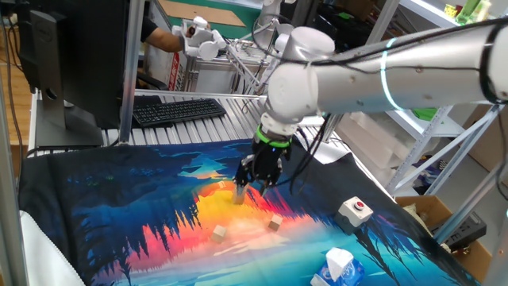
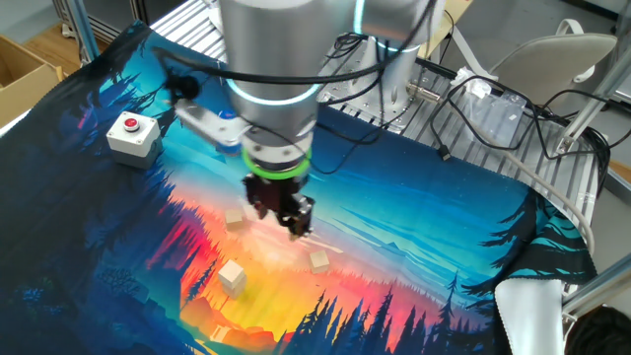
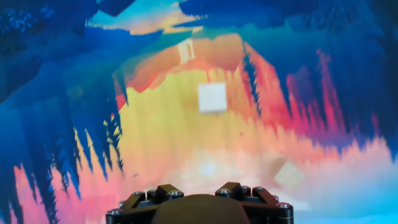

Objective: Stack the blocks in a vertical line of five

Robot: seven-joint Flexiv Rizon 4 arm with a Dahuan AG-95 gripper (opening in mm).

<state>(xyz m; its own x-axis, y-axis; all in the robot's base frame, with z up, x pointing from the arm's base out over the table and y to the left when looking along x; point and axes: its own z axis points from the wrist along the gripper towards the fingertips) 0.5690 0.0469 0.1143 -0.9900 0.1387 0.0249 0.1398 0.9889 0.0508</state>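
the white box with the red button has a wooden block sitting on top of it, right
No. The white box carries only its red button; no wooden block sits on it. The blocks in view, such as the one at, lie on the printed mat near the tool, apart from the box. The other fixed view shows this.

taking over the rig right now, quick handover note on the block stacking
Gripper: low over the mat; about half open, nothing seen in it.
Blocks: near block and right block lie loose and apart. The far block beside the gripper looks taller in a fixed view, possibly a started stack; count unclear.
Done: no tower of five.
Left: stack the loose ones.
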